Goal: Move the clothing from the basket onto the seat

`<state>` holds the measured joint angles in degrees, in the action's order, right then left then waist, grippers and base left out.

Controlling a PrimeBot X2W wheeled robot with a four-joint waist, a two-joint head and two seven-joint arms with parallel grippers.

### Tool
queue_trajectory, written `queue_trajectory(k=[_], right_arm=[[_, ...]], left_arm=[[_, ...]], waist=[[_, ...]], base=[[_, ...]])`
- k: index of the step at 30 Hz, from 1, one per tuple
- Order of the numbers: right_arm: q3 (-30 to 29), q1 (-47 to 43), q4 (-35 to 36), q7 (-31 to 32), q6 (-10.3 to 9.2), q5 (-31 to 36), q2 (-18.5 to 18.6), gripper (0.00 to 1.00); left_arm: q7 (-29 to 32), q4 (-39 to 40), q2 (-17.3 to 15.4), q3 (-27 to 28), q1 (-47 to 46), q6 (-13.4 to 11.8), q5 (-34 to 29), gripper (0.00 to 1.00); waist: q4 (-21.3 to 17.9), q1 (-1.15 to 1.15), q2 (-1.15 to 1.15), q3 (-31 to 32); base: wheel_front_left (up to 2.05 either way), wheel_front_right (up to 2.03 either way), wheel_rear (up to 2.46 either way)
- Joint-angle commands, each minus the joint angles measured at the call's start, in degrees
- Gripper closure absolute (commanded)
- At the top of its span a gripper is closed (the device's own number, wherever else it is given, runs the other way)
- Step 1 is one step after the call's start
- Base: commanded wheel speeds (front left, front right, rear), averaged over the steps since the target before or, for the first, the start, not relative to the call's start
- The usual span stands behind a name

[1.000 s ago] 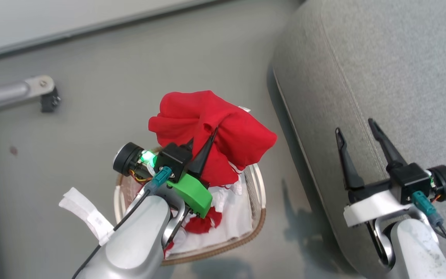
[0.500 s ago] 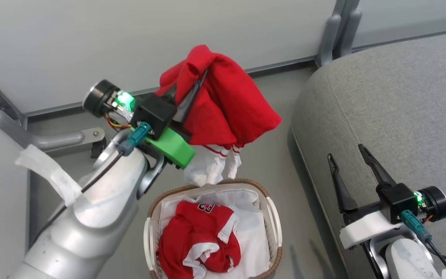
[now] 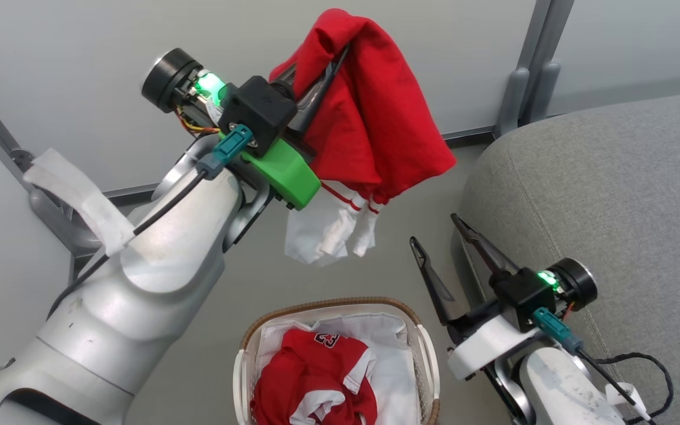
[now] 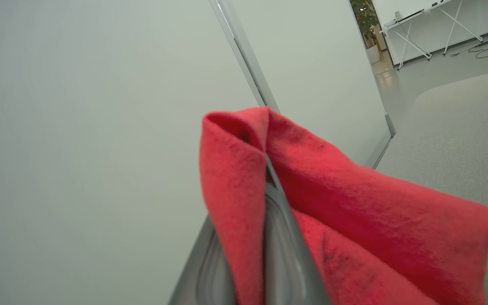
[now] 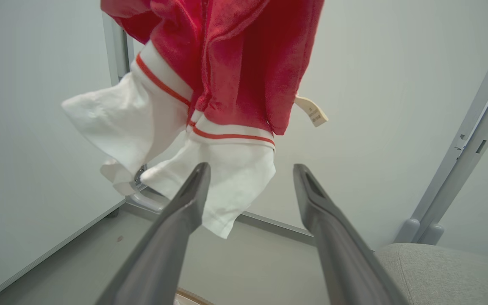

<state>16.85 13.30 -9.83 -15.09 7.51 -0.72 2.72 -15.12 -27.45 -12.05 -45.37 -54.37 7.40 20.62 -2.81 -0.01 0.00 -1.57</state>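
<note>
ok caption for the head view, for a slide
The left gripper holds a red garment clear of the basket; the number 23 jersey lies inside, seat alongside.

Red garment (image 3: pixel 387 118) w/ red-striped white cuffs (image 3: pixel 319 227)

The left gripper (image 3: pixel 340 56) has two long dark tapered fingers (image 3: pixel 322 88) set in a black boxy block (image 3: pixel 257 112). Just behind the block sits a bright green plastic mount (image 3: pixel 284 171); beside it, a black cylinder (image 3: pixel 166 77) with a green light (image 3: pixel 210 82) and thin orange wires (image 3: pixel 189 124). A teal connector (image 3: pixel 228 150) feeds a black cable (image 3: pixel 157 213) along the silver forearm (image 3: pixel 180 260), which bears a strip of white tape (image 3: pixel 74 195). The right gripper (image 3: pixel 432 228) is alike, but its mount (image 3: pixel 481 345) behind the fingers is white.
</note>
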Motion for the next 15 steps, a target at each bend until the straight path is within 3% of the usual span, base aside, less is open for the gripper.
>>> queue_trajectory(k=[1, 5, 15], right_arm=[[1.5, 1.2, -1.2, -0.1, -0.04, -1.3, 0.3, 0.0], [4.0, 3.9, -3.7, -0.1, -0.04, -3.8, 0.3, 0.0], [2.0, 9.4, -5.6, -0.1, -0.04, -6.5, 0.3, 0.0]], left_arm=[[0.0, -0.2, 0.5, -0.7, -1.2, 0.1, 0.5, 1.0], [0.0, -0.3, 1.7, -2.8, -2.2, 0.1, 1.3, 1.0], [-0.1, 0.8, 4.1, -6.7, -2.3, 0.0, 3.1, 1.0]], waist=[[0.6, 0.01, 0.0, 0.6], [1.7, 0.01, 0.0, 1.2], [4.2, 0.01, 0.0, 2.7]], base=[[0.0, 0.0, 0.0], [0.0, 0.0, 0.0], [0.0, 0.0, 0.0]])
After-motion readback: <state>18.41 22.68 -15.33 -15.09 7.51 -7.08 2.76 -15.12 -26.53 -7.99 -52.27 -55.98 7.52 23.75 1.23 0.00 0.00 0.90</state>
